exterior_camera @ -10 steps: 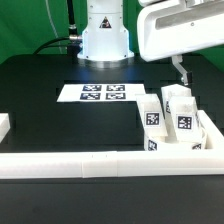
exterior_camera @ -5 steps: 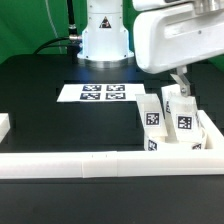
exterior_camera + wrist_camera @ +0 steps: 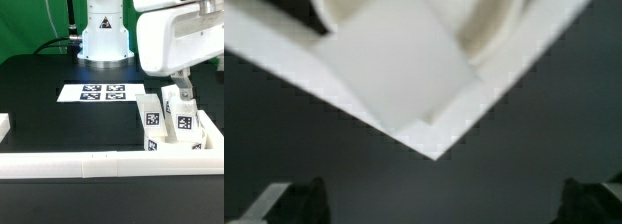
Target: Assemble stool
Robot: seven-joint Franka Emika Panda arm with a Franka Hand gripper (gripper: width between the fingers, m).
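Several short chunky white stool legs [image 3: 168,122] with black-and-white tags stand packed together at the exterior view's right, in the corner formed by the white rails. My gripper [image 3: 184,90] hangs just above the rear of that cluster, its thin fingers pointing down. In the wrist view the gripper [image 3: 441,205] is open and empty, with only dark table between its dark fingertips [image 3: 295,200]. A blurred white part with a pointed corner [image 3: 402,80] lies just beyond them. The round seat is at the foot of the legs.
The marker board [image 3: 101,93] lies flat mid-table in front of the robot base [image 3: 106,35]. A long white rail [image 3: 80,164] runs along the front, another [image 3: 210,135] borders the legs on the right. A white piece end [image 3: 4,126] sits at the left edge.
The gripper has come down slightly and shifted a little, staying just over the legs. The legs have not moved.
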